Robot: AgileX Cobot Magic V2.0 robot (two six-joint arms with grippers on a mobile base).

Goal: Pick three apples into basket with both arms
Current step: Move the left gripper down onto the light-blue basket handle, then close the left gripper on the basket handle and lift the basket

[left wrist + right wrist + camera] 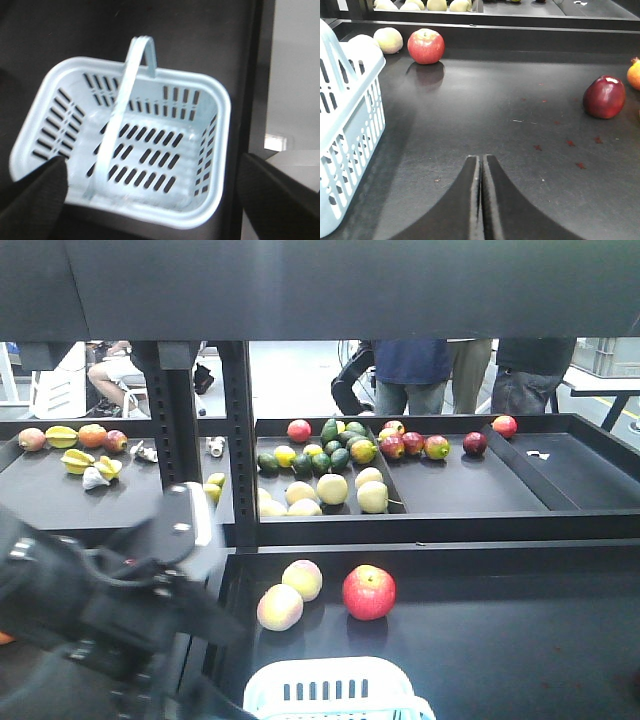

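While our left gripper hangs over the light-blue basket, its two fingers are spread far apart, one on each side, and they hold nothing. We look straight down at the basket's floor, which is full of slots. Our right gripper sits low over the black table, with its fingers pressed tight together on nothing. The basket stands just to its left. A red apple rests at the back of the table, near two pale round fruits. Another, darker red apple lies far off to the right, close to an orange-red fruit at the picture's edge.
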